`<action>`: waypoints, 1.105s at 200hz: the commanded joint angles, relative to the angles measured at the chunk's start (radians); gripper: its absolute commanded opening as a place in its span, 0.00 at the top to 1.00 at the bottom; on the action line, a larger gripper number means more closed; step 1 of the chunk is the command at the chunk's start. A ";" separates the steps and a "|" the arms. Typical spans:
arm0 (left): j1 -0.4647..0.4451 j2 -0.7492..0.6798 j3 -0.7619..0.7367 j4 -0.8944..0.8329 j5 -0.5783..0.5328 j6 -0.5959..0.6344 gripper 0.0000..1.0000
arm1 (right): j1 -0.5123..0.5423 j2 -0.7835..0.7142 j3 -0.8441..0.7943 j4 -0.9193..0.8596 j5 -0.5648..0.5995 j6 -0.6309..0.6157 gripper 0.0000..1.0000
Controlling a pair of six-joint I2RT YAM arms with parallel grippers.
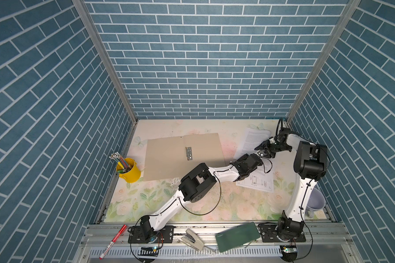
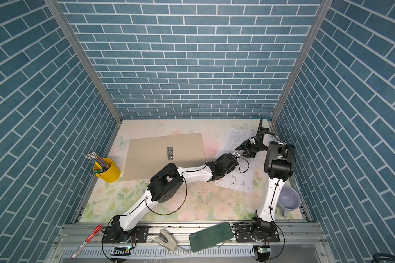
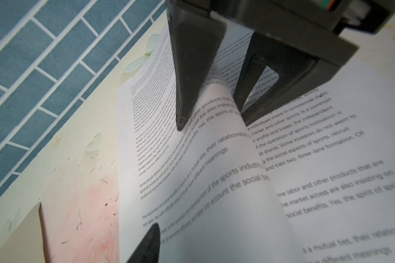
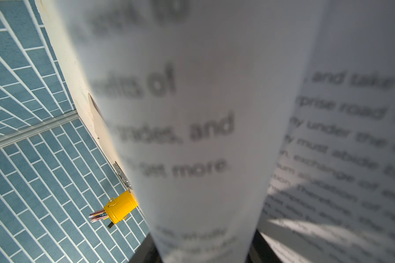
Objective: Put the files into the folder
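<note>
The tan folder (image 1: 167, 159) lies open on the mat at the left, its metal clip (image 1: 188, 153) at the spine. The files are on the right: text sheets (image 1: 251, 139) at the back and a drawing sheet (image 1: 258, 183) nearer me. My right gripper (image 3: 211, 116) pinches a raised fold of the top text sheet (image 3: 226, 159). The left arm reaches across the folder's corner, and my left gripper (image 1: 261, 154) meets the same fold. One left fingertip (image 3: 152, 236) rests beside the hump; the other is hidden by paper.
A yellow pot of pencils (image 1: 126, 170) stands left of the folder. A pale mug (image 1: 315, 200) sits by the right arm. On the front rail lie a green case (image 1: 237, 235), a stapler (image 1: 192, 238) and a red marker (image 1: 113, 241).
</note>
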 commanded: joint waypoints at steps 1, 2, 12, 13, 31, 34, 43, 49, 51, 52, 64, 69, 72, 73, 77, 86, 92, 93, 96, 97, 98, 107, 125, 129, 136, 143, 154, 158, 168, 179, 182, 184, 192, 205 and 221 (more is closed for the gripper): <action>-0.008 0.026 0.027 0.011 -0.011 -0.012 0.54 | -0.003 0.020 -0.012 -0.076 0.025 -0.036 0.49; -0.007 0.026 0.028 0.011 -0.011 -0.012 0.54 | -0.003 0.020 -0.012 -0.076 0.024 -0.036 0.49; -0.008 0.025 0.028 0.010 -0.012 -0.013 0.57 | -0.003 0.020 -0.006 -0.082 0.023 -0.039 0.49; -0.008 0.025 0.027 0.011 -0.012 -0.012 0.57 | -0.003 0.020 -0.004 -0.083 0.023 -0.039 0.49; -0.008 0.019 0.025 0.013 -0.011 -0.016 0.65 | -0.003 0.018 0.000 -0.087 0.022 -0.041 0.49; -0.008 0.018 0.024 0.015 -0.010 -0.016 0.66 | -0.002 0.018 0.001 -0.088 0.022 -0.041 0.49; -0.008 0.017 0.023 0.015 -0.009 -0.016 0.69 | -0.004 0.017 0.002 -0.088 0.019 -0.041 0.49; -0.008 0.015 0.021 0.015 -0.009 -0.016 0.70 | -0.002 0.018 0.002 -0.090 0.017 -0.041 0.49; -0.008 0.014 0.020 0.016 -0.011 -0.016 0.70 | -0.003 0.017 0.002 -0.090 0.017 -0.041 0.49; -0.008 0.014 0.020 0.017 -0.010 -0.016 0.71 | -0.003 0.017 0.002 -0.090 0.017 -0.042 0.49; -0.007 0.008 0.014 0.022 -0.009 -0.018 0.73 | -0.003 0.016 0.004 -0.092 0.017 -0.041 0.49; -0.007 0.004 0.011 0.025 -0.008 -0.018 0.74 | -0.002 0.015 0.006 -0.093 0.016 -0.042 0.49; -0.008 0.002 0.008 0.027 -0.007 -0.018 0.74 | -0.003 0.015 0.007 -0.093 0.016 -0.042 0.49; -0.008 0.002 0.007 0.028 -0.006 -0.018 0.74 | -0.003 0.015 0.007 -0.094 0.016 -0.042 0.49; -0.007 -0.001 0.004 0.030 -0.003 -0.018 0.75 | -0.003 0.015 0.007 -0.094 0.016 -0.042 0.49; -0.007 -0.005 0.002 0.029 -0.003 -0.016 0.76 | -0.003 0.013 0.008 -0.096 0.014 -0.042 0.49; -0.007 -0.008 0.000 0.028 -0.005 -0.018 0.76 | -0.004 0.013 0.009 -0.098 0.014 -0.042 0.49; -0.007 -0.008 -0.001 0.029 -0.005 -0.018 0.76 | -0.003 0.013 0.009 -0.098 0.014 -0.042 0.49; -0.008 -0.011 -0.002 0.029 -0.003 -0.018 0.76 | -0.003 0.013 0.010 -0.099 0.014 -0.042 0.49; -0.008 -0.011 -0.002 0.030 -0.003 -0.018 0.76 | -0.003 0.013 0.011 -0.099 0.013 -0.042 0.49; -0.008 -0.010 -0.002 0.030 -0.003 -0.018 0.76 | -0.003 0.014 0.012 -0.100 0.012 -0.042 0.48; -0.008 -0.014 -0.005 0.033 -0.002 -0.018 0.76 | -0.003 0.011 0.017 -0.103 0.010 -0.042 0.48; -0.007 -0.017 -0.006 0.032 0.001 -0.018 0.80 | -0.005 0.008 0.028 -0.113 0.002 -0.042 0.48; -0.007 -0.017 -0.006 0.032 0.003 -0.018 0.81 | -0.005 0.007 0.030 -0.113 0.001 -0.042 0.47; -0.008 -0.018 -0.007 0.033 0.005 -0.018 0.83 | -0.005 0.005 0.033 -0.117 -0.002 -0.041 0.47; -0.008 -0.020 -0.009 0.034 0.008 -0.018 0.85 | -0.007 0.004 0.035 -0.117 -0.002 -0.041 0.47; -0.008 -0.022 -0.009 0.036 0.013 -0.018 0.88 | -0.007 0.004 0.038 -0.118 -0.005 -0.038 0.46; -0.007 -0.022 -0.009 0.038 0.014 -0.018 0.89 | -0.008 0.004 0.039 -0.120 -0.005 -0.038 0.46; -0.008 -0.027 -0.014 0.046 0.015 -0.022 0.90 | -0.009 0.004 0.043 -0.125 -0.006 -0.037 0.46; -0.008 -0.032 -0.016 0.050 0.016 -0.025 0.91 | -0.011 0.004 0.048 -0.129 -0.006 -0.038 0.46; -0.008 -0.033 -0.016 0.050 0.015 -0.027 0.91 | -0.012 0.005 0.049 -0.130 -0.006 -0.038 0.45; -0.007 -0.034 -0.016 0.049 0.014 -0.028 0.91 | -0.013 0.004 0.049 -0.131 -0.006 -0.037 0.45; -0.008 -0.038 -0.018 0.052 0.012 -0.031 0.92 | -0.016 0.004 0.050 -0.134 -0.007 -0.036 0.44; -0.008 -0.041 -0.018 0.054 0.014 -0.032 0.95 | -0.022 -0.031 0.055 -0.137 -0.010 -0.036 0.41; -0.008 -0.044 -0.017 0.052 0.012 -0.034 0.96 | -0.032 -0.042 0.061 -0.141 -0.018 -0.036 0.38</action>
